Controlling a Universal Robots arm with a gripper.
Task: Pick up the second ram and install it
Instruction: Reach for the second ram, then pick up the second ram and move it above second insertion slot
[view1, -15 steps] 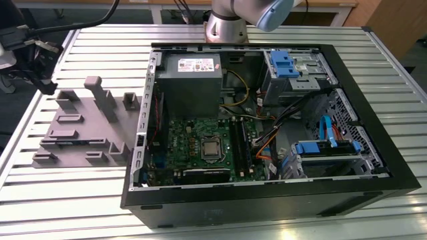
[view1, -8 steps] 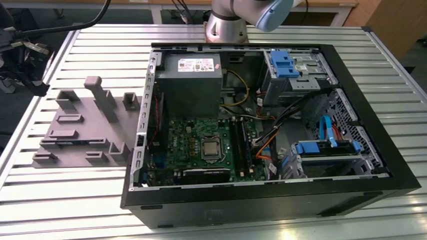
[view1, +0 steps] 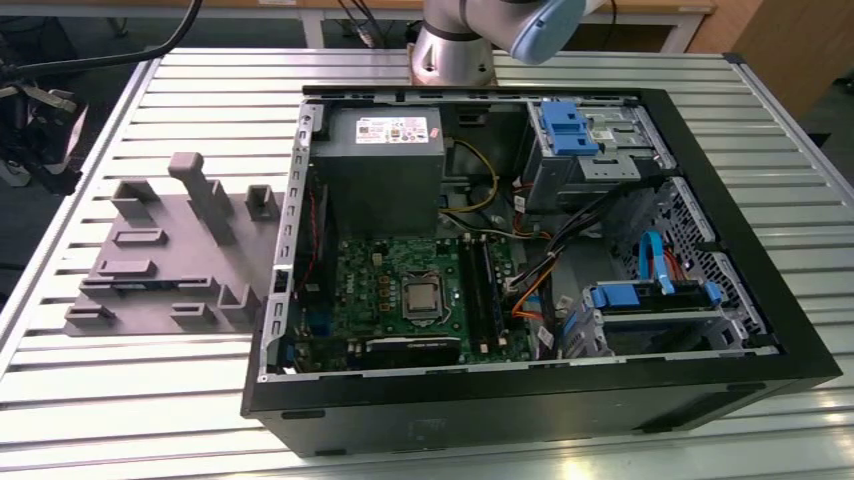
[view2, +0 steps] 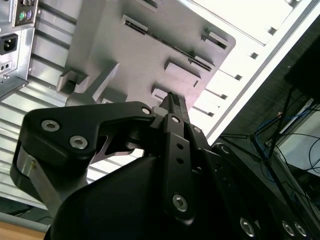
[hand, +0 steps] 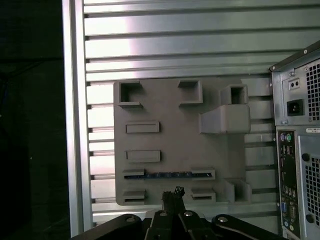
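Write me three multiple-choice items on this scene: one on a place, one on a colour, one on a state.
1. Where does the memory stick lie?
A in a drawer
B in the tray
C on a chair

2. What colour is the tray?
A grey
B red
C yellow

3. How is the computer case?
A shut all round
B side open, board showing
C wrapped in foil

Key:
1 B: the stick sits between two holders of the tray, with the hand hovering over the tray.
2 A: it is grey in every view.
3 B: the exterior view looks straight into the case.
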